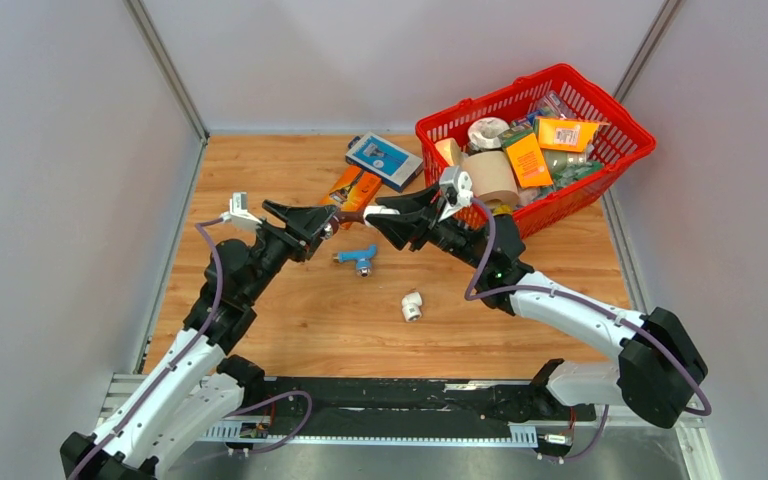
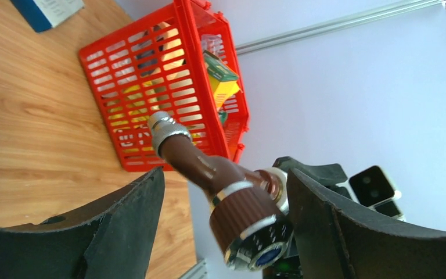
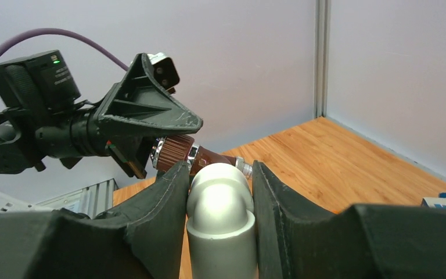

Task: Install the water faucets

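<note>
The brown faucet [image 1: 335, 226] hangs in the air between both grippers. In the left wrist view its ribbed knob [image 2: 250, 221] is lowest, its silvery spout points at the basket, and its rear end meets a white elbow fitting [image 1: 378, 211]. My left gripper [image 2: 225, 172] is open, one jaw on each side of the faucet, with a clear gap on the left. My right gripper [image 3: 219, 168] is shut on the white elbow fitting [image 3: 220, 215], with the brown faucet [image 3: 177, 152] just behind it. The light blue faucet [image 1: 358, 258] lies on the table below them.
A second white elbow fitting [image 1: 412, 306] lies on the table nearer the bases. A red basket [image 1: 560, 72] full of packets stands at the back right. A blue box [image 1: 385, 160] and an orange packet [image 1: 355, 188] lie behind the grippers.
</note>
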